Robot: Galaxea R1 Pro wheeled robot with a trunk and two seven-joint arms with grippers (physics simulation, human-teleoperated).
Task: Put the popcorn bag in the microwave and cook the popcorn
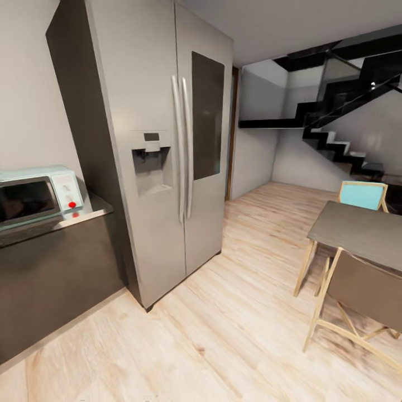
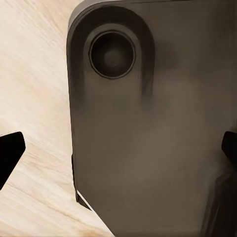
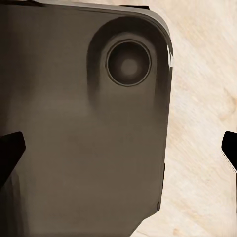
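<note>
Head view first: we face a corner of the kitchen where the microwave [image 1: 39, 192], pale mint-blue with a dark glass door and a red knob on its white panel, sits on the countertop [image 1: 84, 215] near the worktop's right end, its door closed. Dark cabinet fronts [image 1: 56, 279] run below. Just beside the countertop's end stands a tall steel fridge [image 1: 167, 151] with twin handles and a dispenser. Light wood floor [image 1: 223, 335] spreads toward a grey dining table [image 1: 363, 229] ringed by wooden chairs [image 1: 357, 290], with a black staircase [image 1: 335, 134] behind.

From the left wrist view, we see the left gripper [image 2: 118, 148] with its dark fingertips [image 2: 10, 150] spread wide at either edge, nothing between them, above a grey robot base panel [image 2: 148, 148] and floor. From the right wrist view, the right gripper [image 3: 118, 150] is likewise spread and empty, over the same kind of panel.
</note>
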